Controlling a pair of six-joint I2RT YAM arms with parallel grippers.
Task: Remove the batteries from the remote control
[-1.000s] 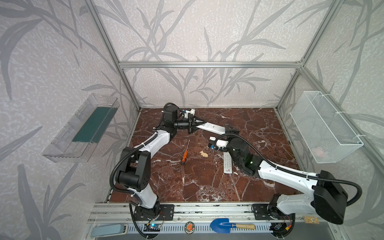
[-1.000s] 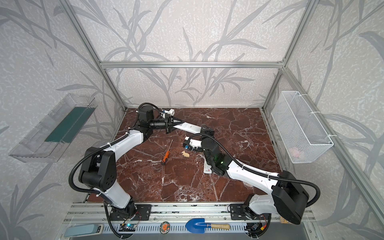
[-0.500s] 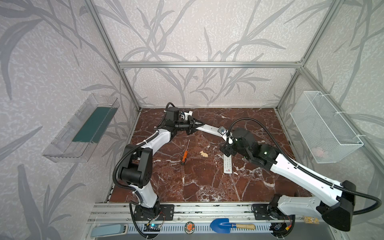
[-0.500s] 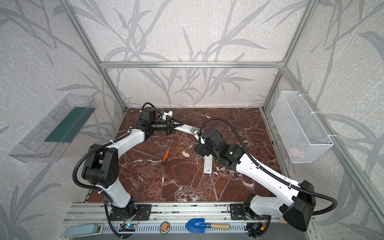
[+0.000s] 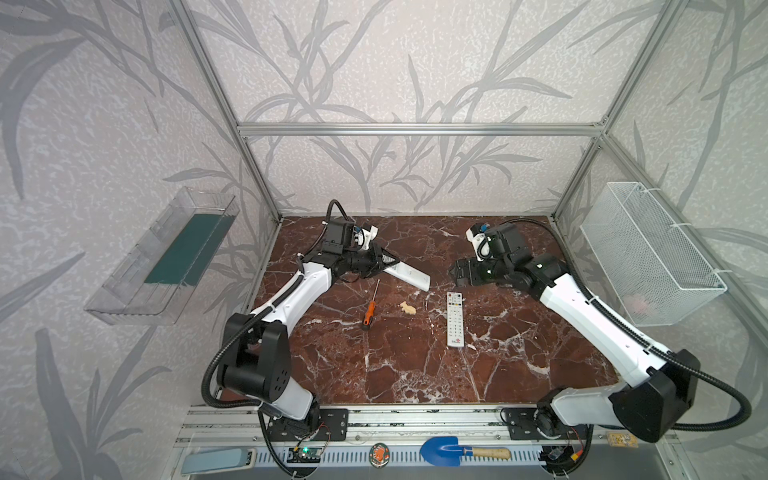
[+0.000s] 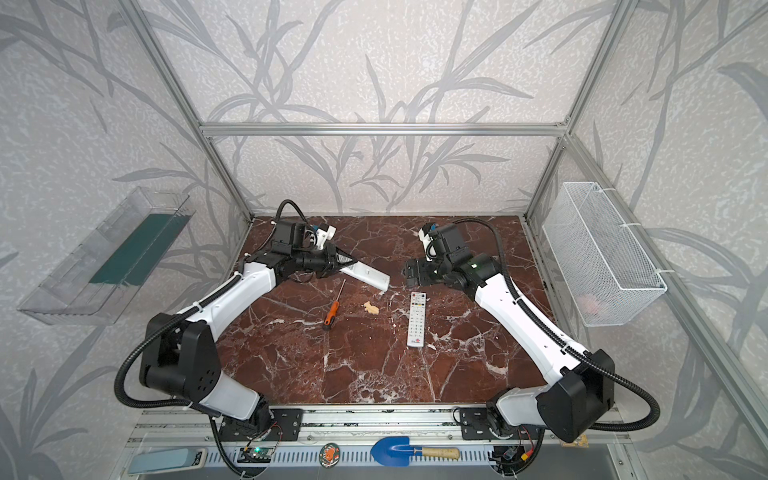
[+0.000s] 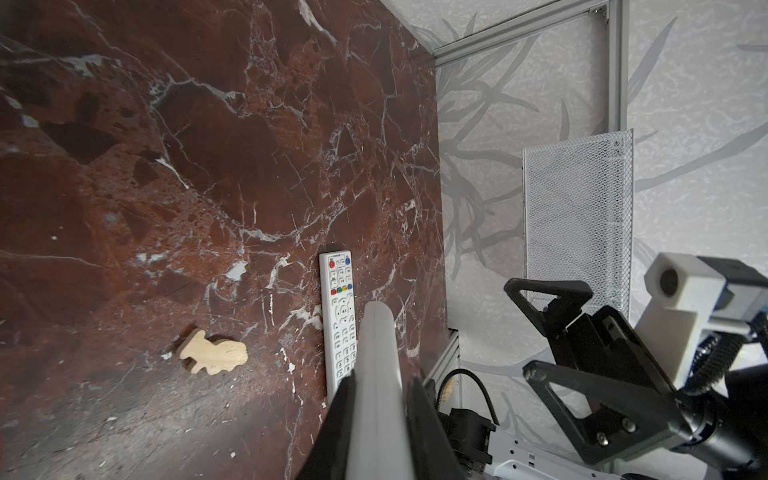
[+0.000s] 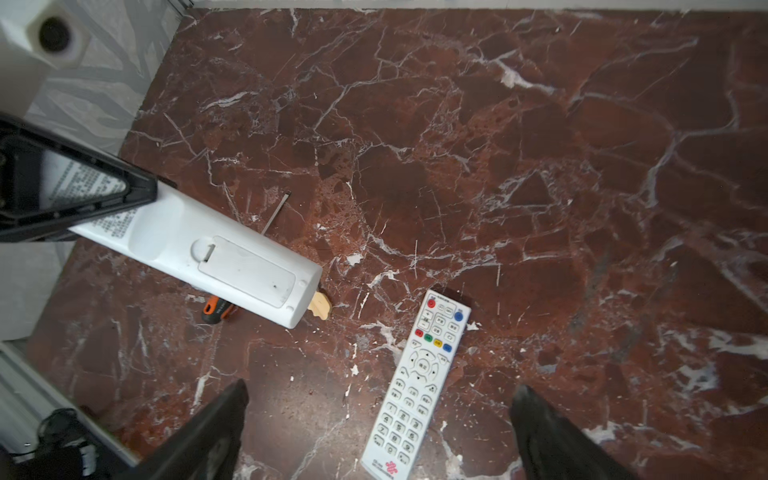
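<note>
While the left gripper (image 5: pixel 390 262) is clamping its fingers on one end of a white remote (image 5: pixel 409 275) above the far left of the worktop (image 5: pixel 415 374), the right gripper (image 5: pixel 462 272) is hovering just right of the remote's free end, apart from it. Both are working well inside the worktop's edges, and a broad stretch of marble is lying open toward the near edge. A second remote (image 5: pixel 454 319) is lying keys-up near the middle, with a screwdriver (image 5: pixel 371 309) and a wooden figure (image 5: pixel 408 308) to its left. The right wrist view is showing what the top views barely show: the battery cover (image 8: pixel 249 270) is sitting shut on the held remote's back, so the batteries cannot be seen. The left wrist view is showing the right gripper's fingers (image 7: pixel 548 287) spread wide, holding nothing.
</note>
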